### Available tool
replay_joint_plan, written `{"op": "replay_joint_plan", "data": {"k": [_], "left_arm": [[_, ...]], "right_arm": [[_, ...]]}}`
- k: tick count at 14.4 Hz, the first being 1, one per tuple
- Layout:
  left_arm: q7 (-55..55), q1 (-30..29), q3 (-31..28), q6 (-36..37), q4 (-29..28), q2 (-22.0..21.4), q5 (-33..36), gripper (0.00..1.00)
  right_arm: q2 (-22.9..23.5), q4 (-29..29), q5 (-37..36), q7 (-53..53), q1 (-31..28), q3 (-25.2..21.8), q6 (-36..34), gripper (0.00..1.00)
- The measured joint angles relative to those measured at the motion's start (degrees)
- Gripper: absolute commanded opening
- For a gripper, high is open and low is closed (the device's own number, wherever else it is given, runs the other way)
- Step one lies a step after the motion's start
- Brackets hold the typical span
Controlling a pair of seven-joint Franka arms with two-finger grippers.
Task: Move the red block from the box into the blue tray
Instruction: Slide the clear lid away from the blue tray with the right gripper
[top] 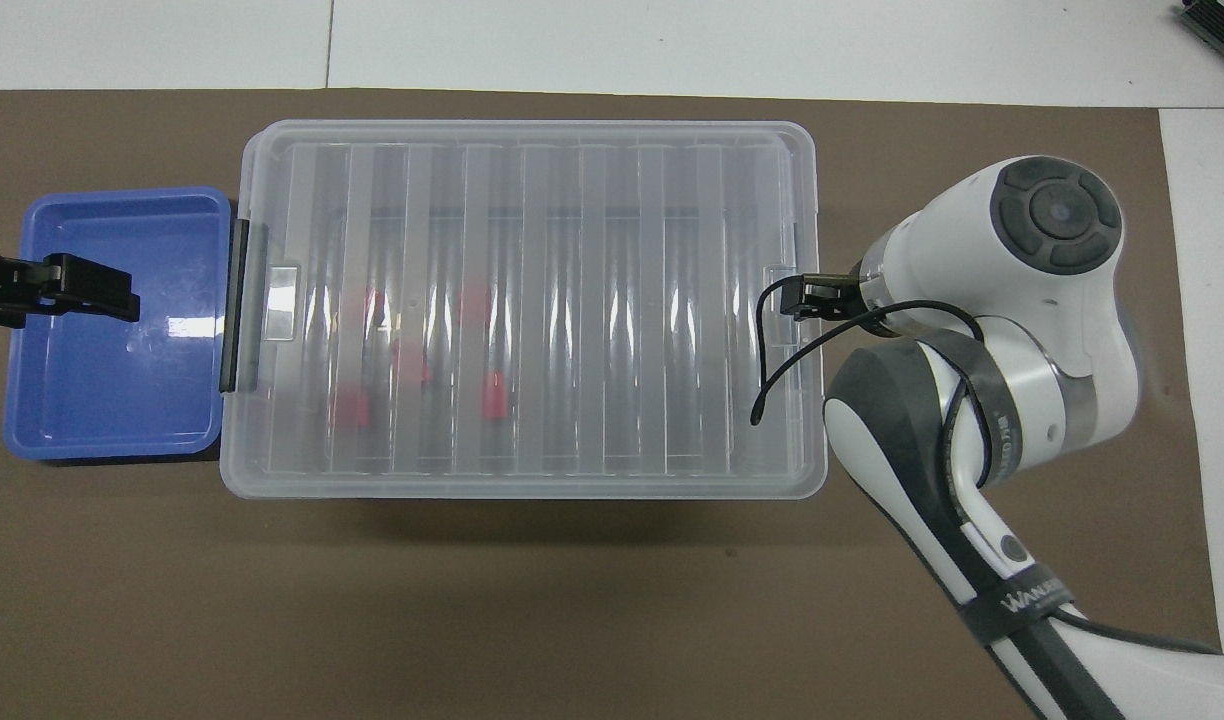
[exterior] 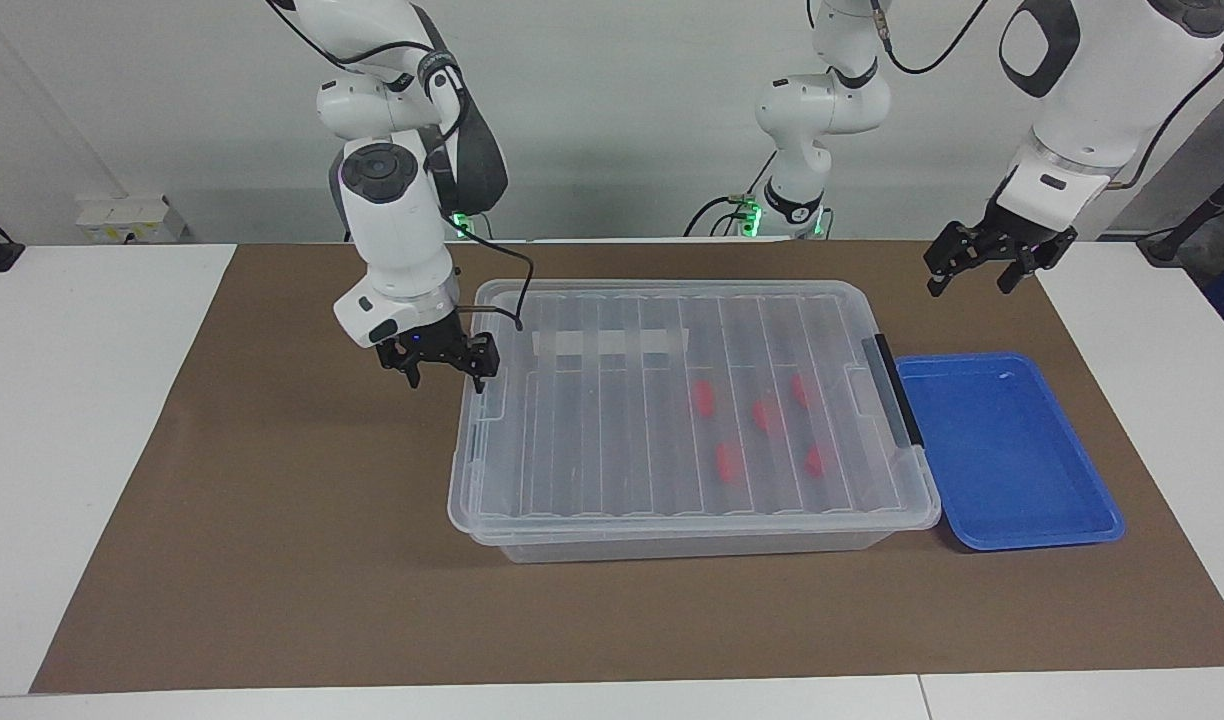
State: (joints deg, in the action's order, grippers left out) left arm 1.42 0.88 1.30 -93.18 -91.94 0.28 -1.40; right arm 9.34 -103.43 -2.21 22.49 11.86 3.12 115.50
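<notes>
1. The right hand (exterior: 447, 368) hangs low at the box's (exterior: 592, 440) end toward the right arm, fingers apart, holding nothing; whether a fingertip touches the lid's edge I cannot tell.
2. The left hand (exterior: 984, 268) hovers over the brown mat (exterior: 272, 560) above the blue tray (exterior: 1012, 520), fingers apart, empty.
3. The box sits mid-table, lid on.
4. Five red blocks (exterior: 703, 397) lie inside, toward the tray's end.
5. The tray sits just beside the box's black latch (exterior: 897, 390), empty.
</notes>
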Motion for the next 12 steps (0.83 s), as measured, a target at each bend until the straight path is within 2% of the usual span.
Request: {"op": "replay_joint_plan", "data": {"k": [4,12], "left_arm": [[0.0,0.0,0.0,0.0,0.0,0.0,0.0,1.0],[0.0,0.0,0.0,0.0,0.0,0.0,0.0,1.0]], "right_arm": [[-0.2,-0.1,-0.8,-7.7,-3.5,0.0,-1.1,1.0],[-0.4,-0.2,-1.5,-27.7,-11.2,-0.1,-3.3,1.0]]}}
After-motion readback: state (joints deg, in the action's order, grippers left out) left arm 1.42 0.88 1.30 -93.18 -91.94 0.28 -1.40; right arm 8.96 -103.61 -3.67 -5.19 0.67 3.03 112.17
